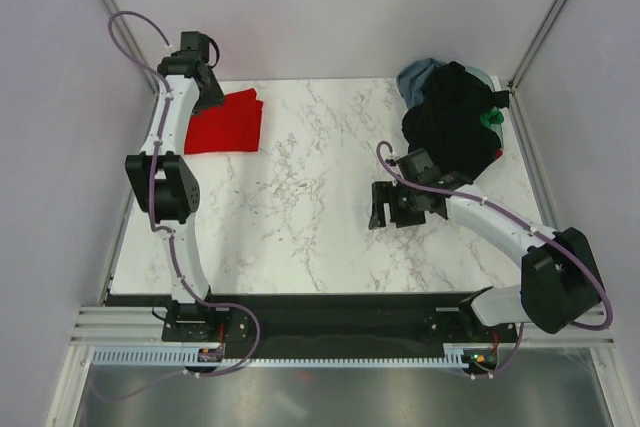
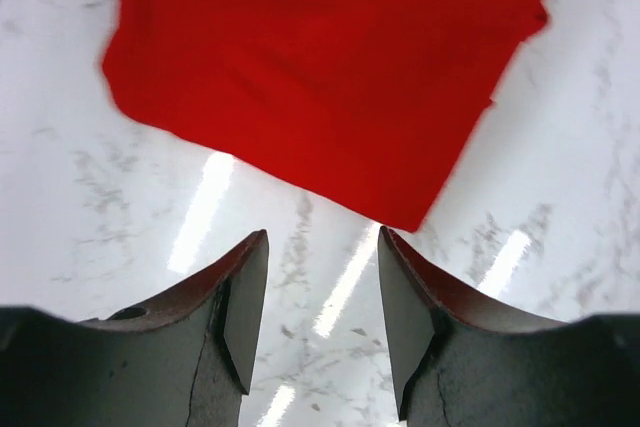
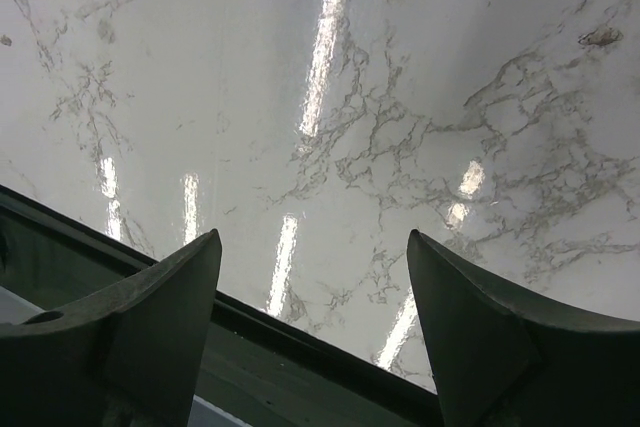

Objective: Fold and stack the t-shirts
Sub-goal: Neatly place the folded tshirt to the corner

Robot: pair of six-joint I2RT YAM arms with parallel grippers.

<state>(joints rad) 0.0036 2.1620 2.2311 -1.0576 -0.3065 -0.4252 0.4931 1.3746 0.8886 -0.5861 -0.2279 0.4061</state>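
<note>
A bright red t-shirt (image 1: 226, 123) lies folded flat at the table's back left; in the left wrist view its red cloth (image 2: 330, 67) fills the upper part of the picture. My left gripper (image 1: 212, 99) (image 2: 322, 237) hovers at the shirt's back left edge, open, with only marble between its fingers. A heap of t-shirts sits at the back right: black (image 1: 455, 125) on top, grey-blue (image 1: 418, 75) behind it, a bit of green (image 1: 490, 119) at its right. My right gripper (image 1: 388, 215) (image 3: 313, 237) hangs open and empty over bare marble, in front of and to the left of the heap.
The white marble table (image 1: 300, 217) is bordered by grey walls on the left, back and right. Its dark front edge (image 3: 300, 347) shows below the right fingers. Both arm bases stand on the rail at the near edge.
</note>
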